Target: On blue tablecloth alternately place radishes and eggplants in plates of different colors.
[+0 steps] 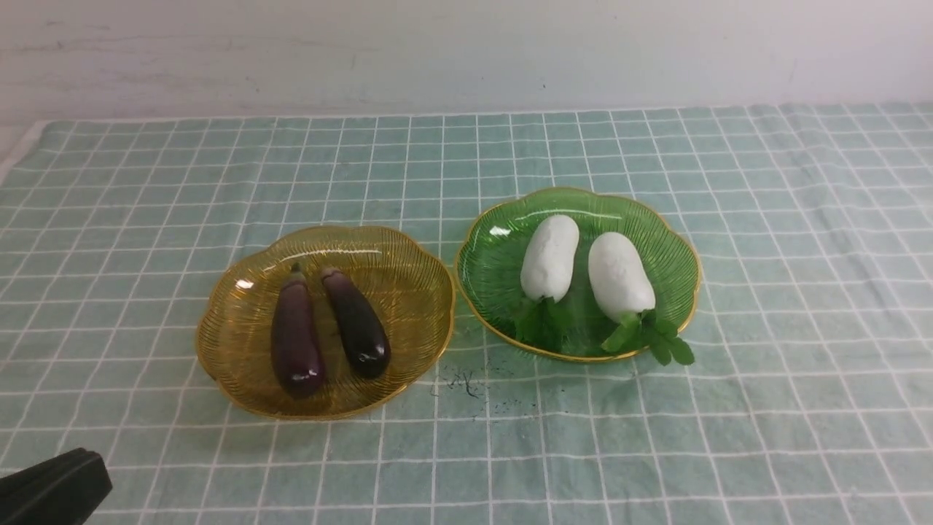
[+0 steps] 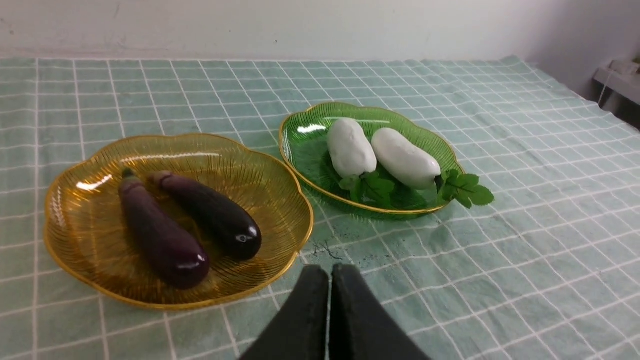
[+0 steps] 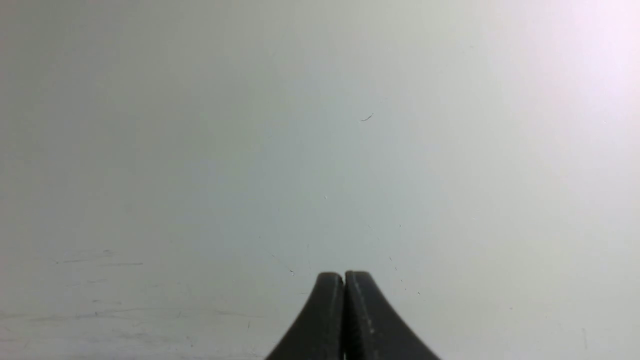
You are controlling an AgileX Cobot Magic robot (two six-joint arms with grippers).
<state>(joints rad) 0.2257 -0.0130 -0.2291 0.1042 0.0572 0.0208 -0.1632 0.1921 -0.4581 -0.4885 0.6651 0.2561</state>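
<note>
On the blue tablecloth [image 1: 765, 219] an amber-yellow plate [image 1: 240, 343] holds two dark purple eggplants, one [image 1: 295, 337] beside the other [image 1: 357, 323]. Right of it a green plate [image 1: 496, 262] holds two white radishes [image 1: 550, 257] [image 1: 619, 275], their green leaves toward me. In the left wrist view my left gripper [image 2: 330, 270] is shut and empty, hovering short of the gap between the amber plate [image 2: 75, 235] and the green plate [image 2: 305, 155]. Its dark body [image 1: 51, 488] shows at the front view's lower left corner. My right gripper [image 3: 344, 275] is shut, empty, facing a blank pale wall.
A pale wall [image 1: 466, 51] runs behind the cloth's far edge. Dark specks [image 1: 466, 383] mark the cloth in front of the two plates. In the left wrist view a grey ledge [image 2: 617, 80] stands beyond the cloth's right edge.
</note>
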